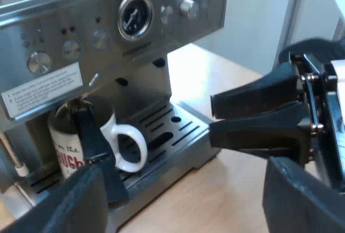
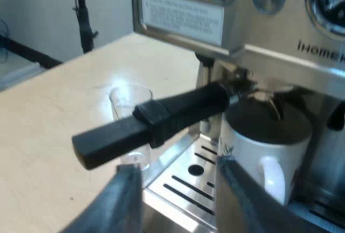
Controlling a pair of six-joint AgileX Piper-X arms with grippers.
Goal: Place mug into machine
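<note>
Found mug [image 1: 63, 146] standing upright on the drip tray [image 1: 178, 128] of the espresso machine [image 1: 108, 22].
Noted long axis vertical, mouth up, ear turned out from the machine's front toward the right gripper [image 2: 178, 176]. Saw the metal holder [image 2: 161, 117] locked in above it, dark handle jutting out before a measuring glass [image 2: 126, 101]. Saw left gripper [image 1: 183, 190] fingers spread wide, empty; right gripper's fingers parted, gripping nothing, just short of the mug.

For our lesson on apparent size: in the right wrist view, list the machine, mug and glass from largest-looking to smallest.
1. Machine
2. Mug
3. Glass, partly hidden behind the handle, so less sure
</note>
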